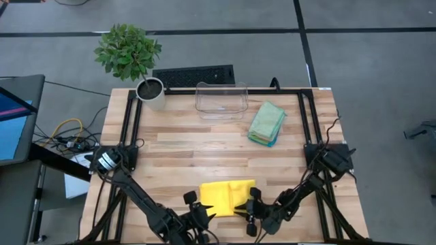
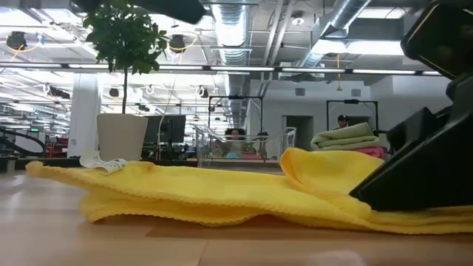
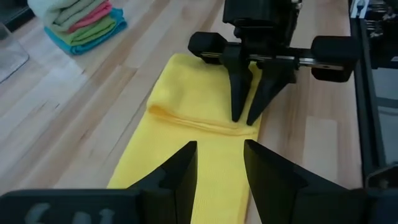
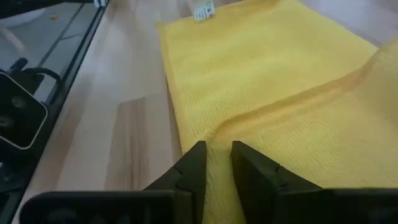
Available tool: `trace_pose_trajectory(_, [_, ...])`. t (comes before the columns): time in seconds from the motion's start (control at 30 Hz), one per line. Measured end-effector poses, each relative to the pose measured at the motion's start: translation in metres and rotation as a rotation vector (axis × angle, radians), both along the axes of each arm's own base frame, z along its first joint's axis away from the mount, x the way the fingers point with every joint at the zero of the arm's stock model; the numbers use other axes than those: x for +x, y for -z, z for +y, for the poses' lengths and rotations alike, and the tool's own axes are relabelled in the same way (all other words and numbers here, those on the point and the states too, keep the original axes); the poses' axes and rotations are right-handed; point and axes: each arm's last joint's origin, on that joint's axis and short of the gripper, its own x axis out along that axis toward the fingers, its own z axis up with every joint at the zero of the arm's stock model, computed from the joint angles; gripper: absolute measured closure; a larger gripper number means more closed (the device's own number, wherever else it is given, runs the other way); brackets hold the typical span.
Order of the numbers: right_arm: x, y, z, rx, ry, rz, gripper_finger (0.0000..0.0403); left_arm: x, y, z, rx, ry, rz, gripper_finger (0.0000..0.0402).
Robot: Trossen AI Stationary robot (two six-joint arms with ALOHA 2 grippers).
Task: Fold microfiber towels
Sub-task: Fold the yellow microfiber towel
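A yellow microfiber towel [image 1: 226, 196] lies on the wooden table near its front edge. Its right part is humped into a fold [image 2: 318, 168], and a white label [image 4: 204, 9] shows at a far corner. My right gripper [image 3: 244, 119] stands at the towel's right side, shut on a ridge of the cloth. My left gripper [image 3: 221, 163] hovers open above the towel's left part with nothing between its fingers. A stack of folded towels [image 1: 266, 123] in sage green, pink, green and blue rests at the back right. My right gripper pinches a raised ridge of the yellow towel [image 4: 219, 134] between its two fingers, near the towel's front edge. The fingers [image 3: 237, 93] slant down onto it from the table's right side. The rest of the towel lies slack on the table.
A clear plastic bin [image 1: 221, 99] stands at the back centre, left of the folded stack. A potted plant [image 1: 150, 92] stands at the back left corner. Black frame rails [image 1: 131, 122] run along the table's left and right sides. Bare wood lies between the yellow towel and the bin.
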Motion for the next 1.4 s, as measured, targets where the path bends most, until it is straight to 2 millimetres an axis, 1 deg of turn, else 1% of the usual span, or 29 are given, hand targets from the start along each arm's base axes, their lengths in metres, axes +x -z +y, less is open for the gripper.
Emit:
trace_pose_trajectory(0.07, [0.0, -0.004, 0.0, -0.006, -0.007, -0.004, 0.0301, -0.002, -0.001, -0.002, 0.002, -0.006, -0.011, 0.0277])
trace_pose_trajectory(0.1, [0.0, -0.01, 0.0, -0.013, -0.019, -0.015, 0.0301, -0.004, -0.001, -0.003, 0.003, -0.012, -0.014, 0.0277])
trace_pose_trajectory(0.2, [0.0, -0.041, 0.003, -0.056, -0.043, -0.091, 0.0301, -0.009, 0.004, -0.001, -0.007, -0.059, -0.02, 0.0277])
trace_pose_trajectory(0.27, [-0.002, -0.058, 0.002, -0.14, -0.024, -0.137, 0.0301, -0.013, 0.011, 0.003, -0.029, -0.099, -0.015, 0.0277])
trace_pose_trajectory(0.33, [-0.001, -0.066, -0.004, -0.233, 0.018, -0.149, 0.0301, -0.016, 0.016, 0.006, -0.053, -0.133, -0.016, 0.028])
trace_pose_trajectory(0.4, [0.006, -0.068, -0.014, -0.266, 0.04, -0.13, 0.0301, -0.016, 0.018, 0.007, -0.073, -0.153, -0.024, 0.0284])
trace_pose_trajectory(0.47, [0.017, -0.061, -0.027, -0.24, 0.043, -0.098, 0.0301, -0.017, 0.019, 0.007, -0.078, -0.159, -0.027, 0.0289])
trace_pose_trajectory(0.6, [0.029, -0.026, -0.052, -0.208, 0.066, 0.016, 0.0301, -0.017, 0.019, 0.007, -0.094, -0.161, -0.029, 0.0292])
trace_pose_trajectory(0.73, [0.038, -0.007, -0.069, -0.125, 0.071, 0.081, 0.0301, -0.016, 0.021, 0.006, -0.17, -0.135, 0.05, 0.0292])
trace_pose_trajectory(0.83, [0.044, -0.002, -0.075, -0.088, 0.08, 0.089, 0.0301, -0.014, 0.023, 0.007, -0.235, -0.128, 0.112, 0.0292])
trace_pose_trajectory(0.9, [0.044, -0.004, -0.075, -0.083, 0.075, 0.089, 0.0301, -0.013, 0.024, 0.009, -0.255, -0.133, 0.139, 0.0292])
trace_pose_trajectory(0.97, [0.042, -0.013, -0.075, -0.091, 0.048, 0.096, 0.0301, -0.013, 0.025, 0.013, -0.262, -0.154, 0.157, 0.0292])
trace_pose_trajectory(1.0, [0.042, -0.021, -0.074, -0.095, 0.032, 0.082, 0.0301, -0.014, 0.025, 0.015, -0.26, -0.176, 0.165, 0.0291])
trace_pose_trajectory(1.13, [0.036, -0.067, -0.065, -0.099, -0.037, -0.032, 0.0301, -0.019, 0.019, 0.03, -0.238, -0.276, 0.201, 0.0273])
trace_pose_trajectory(1.2, [0.03, -0.082, -0.062, -0.118, -0.067, -0.049, 0.0301, -0.021, 0.012, 0.042, -0.209, -0.317, 0.228, 0.0259])
trace_pose_trajectory(1.33, [0.018, -0.106, -0.057, -0.115, -0.102, -0.081, 0.0301, -0.017, -0.004, 0.07, -0.159, -0.354, 0.315, 0.023])
trace_pose_trajectory(1.4, [0.013, -0.11, -0.054, -0.119, -0.117, -0.076, 0.0301, -0.011, -0.008, 0.081, -0.131, -0.318, 0.355, 0.0222])
